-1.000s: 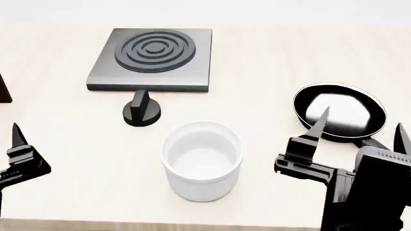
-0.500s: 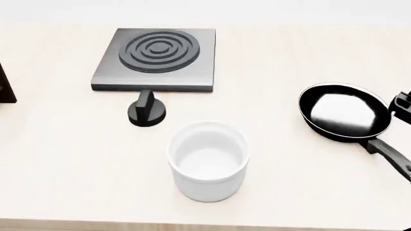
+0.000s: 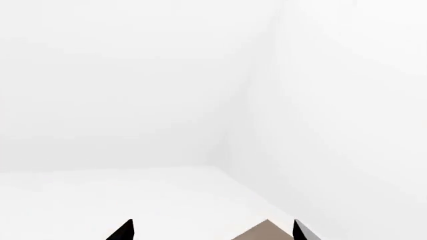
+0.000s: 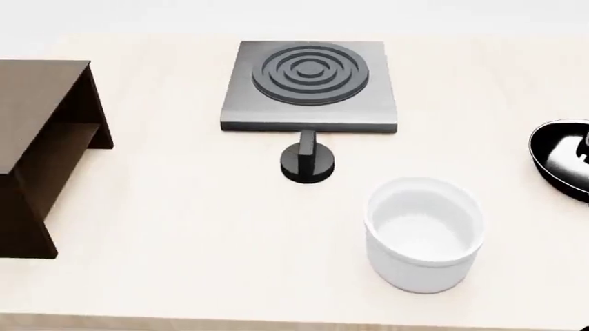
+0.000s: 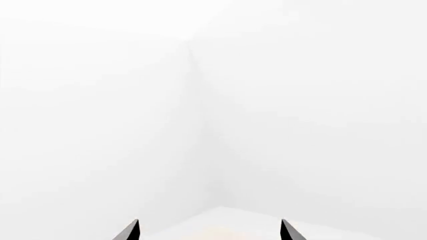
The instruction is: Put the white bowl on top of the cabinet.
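white bowl (image 4: 424,233): upright on your table (image 4: 184,227), well right of the cabinet (image 4: 37,117).
left gripper (image 3: 212,231): tips spread, empty, nowhere near your bowl.
right gripper (image 5: 210,231): likewise apart, empty.

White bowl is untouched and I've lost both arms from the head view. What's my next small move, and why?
Probably keep shifting left, both grippers apart, toward the cabinet. The bowl stands on the table right of the cabinet, and both wrist cameras face blank walls.

View panned left: cabinet (image 4: 37,117) now visible, bowl (image 4: 424,233) sits right of centre, both hands gone from head view.
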Controlling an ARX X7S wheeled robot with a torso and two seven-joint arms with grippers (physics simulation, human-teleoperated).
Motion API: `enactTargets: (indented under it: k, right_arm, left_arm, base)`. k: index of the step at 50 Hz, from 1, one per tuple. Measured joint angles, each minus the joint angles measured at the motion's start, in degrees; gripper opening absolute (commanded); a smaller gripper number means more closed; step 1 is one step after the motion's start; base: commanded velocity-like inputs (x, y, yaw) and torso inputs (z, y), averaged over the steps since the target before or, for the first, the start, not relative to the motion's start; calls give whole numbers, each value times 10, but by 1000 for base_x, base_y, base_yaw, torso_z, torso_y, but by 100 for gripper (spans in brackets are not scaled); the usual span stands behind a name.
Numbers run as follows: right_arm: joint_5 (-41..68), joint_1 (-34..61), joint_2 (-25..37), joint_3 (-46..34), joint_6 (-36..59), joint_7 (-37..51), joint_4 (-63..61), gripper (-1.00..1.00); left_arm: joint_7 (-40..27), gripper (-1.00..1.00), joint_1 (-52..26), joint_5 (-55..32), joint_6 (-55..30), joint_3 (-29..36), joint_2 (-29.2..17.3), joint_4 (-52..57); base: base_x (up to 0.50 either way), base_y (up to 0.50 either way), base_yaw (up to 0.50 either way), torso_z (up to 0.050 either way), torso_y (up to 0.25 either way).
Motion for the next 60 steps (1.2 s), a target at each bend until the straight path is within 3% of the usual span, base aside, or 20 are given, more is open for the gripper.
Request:
enactTargets:
  k: [50,60]
  right_arm:
    - [8,-5,9,-4,-7,13,3,100]
    - [12,-2,8,-1,-2,19,6,100]
  left_arm:
    - [-19,100,5,-20,3,12,-13,1]
    - [-21,100,8,-22,9,13,-16,-1]
  base:
    - [0,499,0,0,0]
    - [19,0,0,0,0]
